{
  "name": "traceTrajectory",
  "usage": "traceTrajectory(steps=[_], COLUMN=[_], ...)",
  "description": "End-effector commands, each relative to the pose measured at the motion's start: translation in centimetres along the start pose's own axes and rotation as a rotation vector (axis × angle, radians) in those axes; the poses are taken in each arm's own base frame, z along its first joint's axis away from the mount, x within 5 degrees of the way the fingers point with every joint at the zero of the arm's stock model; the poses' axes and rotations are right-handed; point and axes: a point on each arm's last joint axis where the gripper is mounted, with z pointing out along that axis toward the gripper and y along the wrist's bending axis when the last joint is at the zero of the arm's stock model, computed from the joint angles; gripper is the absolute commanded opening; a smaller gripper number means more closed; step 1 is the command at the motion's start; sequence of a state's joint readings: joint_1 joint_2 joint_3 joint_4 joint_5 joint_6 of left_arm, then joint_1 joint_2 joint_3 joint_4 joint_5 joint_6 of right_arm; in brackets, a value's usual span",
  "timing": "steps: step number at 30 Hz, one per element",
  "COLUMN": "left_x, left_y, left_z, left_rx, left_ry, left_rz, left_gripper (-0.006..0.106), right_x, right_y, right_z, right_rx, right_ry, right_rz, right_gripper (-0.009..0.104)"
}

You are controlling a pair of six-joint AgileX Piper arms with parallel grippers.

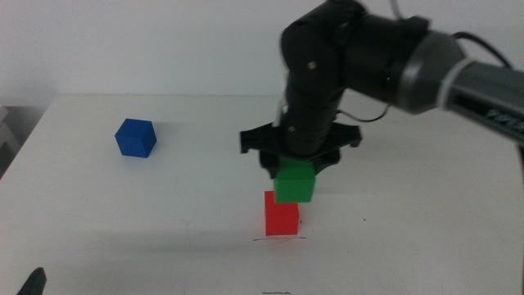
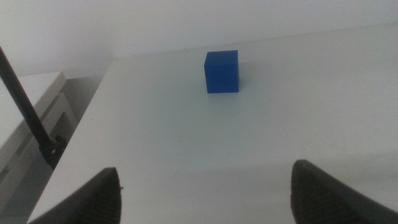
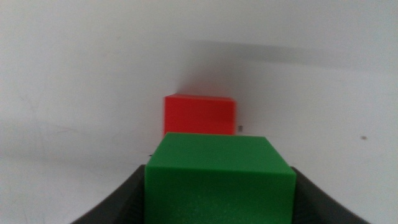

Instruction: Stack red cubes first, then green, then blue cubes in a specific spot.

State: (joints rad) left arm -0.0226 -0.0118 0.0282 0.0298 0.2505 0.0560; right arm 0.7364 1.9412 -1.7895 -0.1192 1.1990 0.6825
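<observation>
The red cube [image 1: 282, 214] [image 3: 200, 115] rests on the white table near the front centre, on a faint pencil mark. My right gripper [image 1: 295, 174] [image 3: 219, 186] comes in from the right, shut on the green cube [image 1: 295, 181] [image 3: 217, 177]. It holds that cube in the air just above the red one and slightly to its right and behind; the two do not appear to touch. The blue cube [image 1: 136, 138] [image 2: 222, 71] sits alone at the back left. My left gripper [image 2: 205, 193] waits open at the front left corner, well short of the blue cube, with nothing between its jaws.
The table's left edge [image 1: 16, 152] runs close to the blue cube, with a lower white surface [image 2: 31, 118] and a dark rod [image 2: 25, 109] beyond it. A tip of the left gripper [image 1: 33, 283] shows at the bottom left corner of the middle view.
</observation>
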Motion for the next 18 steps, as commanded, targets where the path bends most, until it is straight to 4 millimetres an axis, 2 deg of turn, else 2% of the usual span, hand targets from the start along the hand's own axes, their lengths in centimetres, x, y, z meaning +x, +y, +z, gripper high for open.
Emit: traceTrajectory(steps=[1,7,18], left_x=[-0.9,-0.9,-0.9], left_y=[0.0,0.0,0.0], left_z=[-0.2,-0.2,-0.2], left_rx=[0.001,0.001,0.001], left_ry=[-0.107,-0.107,-0.107], left_rz=[-0.007,-0.007,-0.007], left_gripper=[0.094,0.094,0.094], right_x=[-0.5,-0.5,-0.8], right_y=[0.6,1.1,1.5], right_z=[-2.9,-1.3,-0.2], right_rx=[-0.044,-0.020,-0.031], right_ry=[-0.085,-0.061,-0.080], right_rz=[-0.012,-0.030,-0.050], right_gripper=[-0.001,-0.001,-0.001])
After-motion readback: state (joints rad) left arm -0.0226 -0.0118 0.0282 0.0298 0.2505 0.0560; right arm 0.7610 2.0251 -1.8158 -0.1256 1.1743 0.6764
